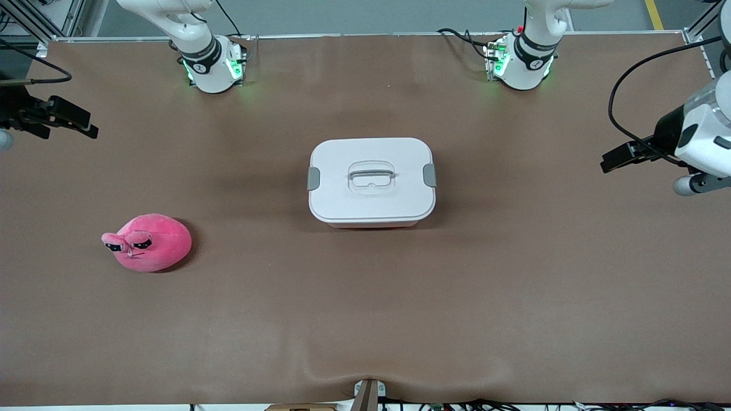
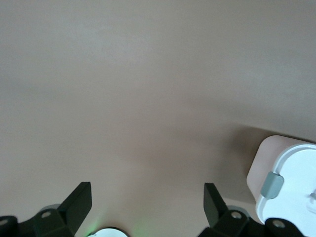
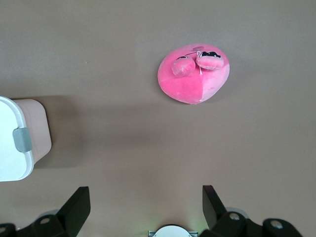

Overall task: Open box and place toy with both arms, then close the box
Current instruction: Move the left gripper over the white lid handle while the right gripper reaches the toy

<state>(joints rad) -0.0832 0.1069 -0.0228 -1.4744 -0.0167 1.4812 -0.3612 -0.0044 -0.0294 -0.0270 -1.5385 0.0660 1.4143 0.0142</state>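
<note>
Sitting shut box, toy apart

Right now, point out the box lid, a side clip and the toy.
box lid [image 1: 371,200], front view, flat white top below the handle
side clip [image 1: 313,178], front view, grey clip toward the right arm's end
toy [image 1: 163,245], front view, pink body

we count one box on the surface, wearing one white lid with two grey clips, one on each short side, and one recessed handle in the middle. we count one pink toy with two bulging eyes. we count two arms, each with one hand: the left hand and the right hand.
</note>
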